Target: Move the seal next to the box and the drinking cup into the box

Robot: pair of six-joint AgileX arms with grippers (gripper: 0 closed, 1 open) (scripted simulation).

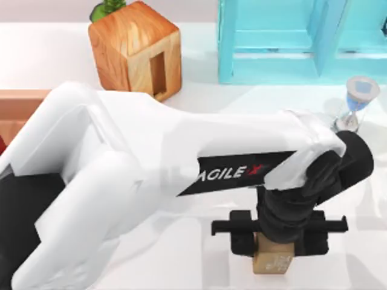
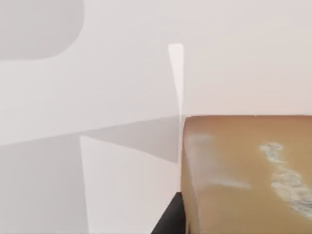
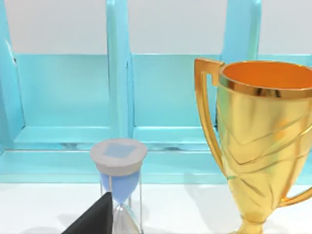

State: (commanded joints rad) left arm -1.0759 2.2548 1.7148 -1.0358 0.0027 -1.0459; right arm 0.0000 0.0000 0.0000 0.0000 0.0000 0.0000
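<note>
The white table [image 1: 199,96] ran pale and bare across most of the top view, with furniture crowded along its far edge. Low in the frame, right of centre, sat the seal [image 1: 272,261], a small tan block with whitish carved marks on its upper face, resting on the table. The left gripper [image 1: 273,238] was directly over it, its black body and crossbar covering the block's upper part; I could not tell whether its fingers were closed on the block or merely standing beside it. In the left wrist view the seal [image 2: 248,175] loomed very close against the white surface, its pale marks plain on the near face. The left arm [image 1: 121,181] stretched as a broad white limb from the lower left of the top view across to the gripper. At the left edge, a strip of reddish-brown wood was the box [image 1: 18,106], well apart from the seal. Further back stood a glossy wooden cube [image 1: 136,51] with a narrow slot at upper left, a turquoise cabinet [image 1: 290,39] at upper right, and an hourglass [image 1: 357,103] near the right edge. The right wrist view faced the cabinet [image 3: 63,97], with the hourglass [image 3: 118,175] and a gold trophy [image 3: 263,141] before it.
</note>
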